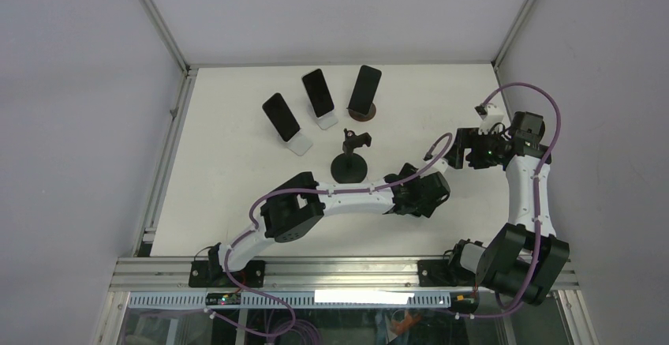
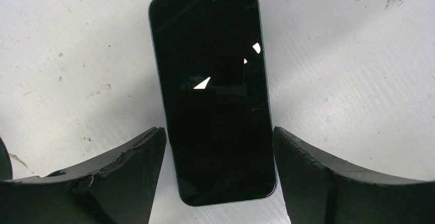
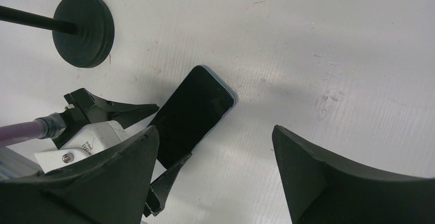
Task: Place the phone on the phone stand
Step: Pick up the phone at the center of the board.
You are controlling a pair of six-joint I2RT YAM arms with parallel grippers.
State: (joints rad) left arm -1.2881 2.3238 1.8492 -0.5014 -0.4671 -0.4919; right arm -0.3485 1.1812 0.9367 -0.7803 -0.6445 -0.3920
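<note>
Left wrist: my left end effector (image 2: 218,131) straddles the slim black glass phone (image 2: 210,90), fingers apart; my right end effector (image 3: 214,130) gapes too.

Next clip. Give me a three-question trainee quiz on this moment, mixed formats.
1. True or false: the phone lies flat on the table between the open fingers of the left gripper.
2. How many propped phones stand at the table's far side? A) two B) three C) four
3. Fill in: in the top view, the empty stand sits to the ___ of the left gripper.

Key: 1 true; 2 B; 3 left.
</note>
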